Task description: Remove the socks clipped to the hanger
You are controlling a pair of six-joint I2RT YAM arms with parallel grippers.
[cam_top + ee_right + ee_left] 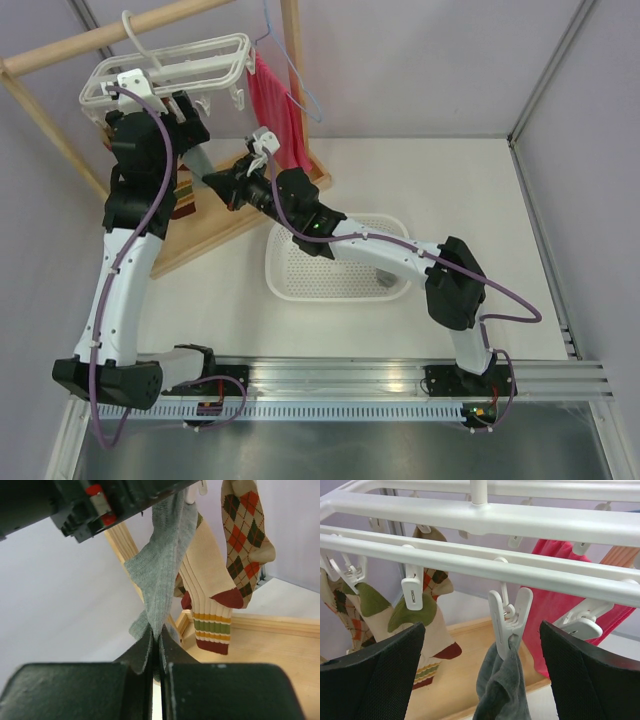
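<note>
The white hanger point(165, 65) point(480, 525) hangs by its hook from a wooden rod. A grey sock point(500, 685) point(162, 575) hangs from a white clip point(509, 620). My left gripper point(482, 670) point(190, 125) stands open just under the frame, its black fingers point(380, 672) on either side of that clip and sock, apart from both. My right gripper point(156, 647) point(215, 180) is shut on the grey sock's lower end, below the left one. Argyle socks point(427, 610) point(245, 530) and a cream striped sock point(207, 595) hang clipped beside it.
A red cloth point(275, 110) point(555, 610) hangs on a thin blue wire hanger point(290, 70) to the right. The wooden rack's base point(230, 230) lies under the socks. A white mesh basket point(285, 280) sits on the table beneath my right arm.
</note>
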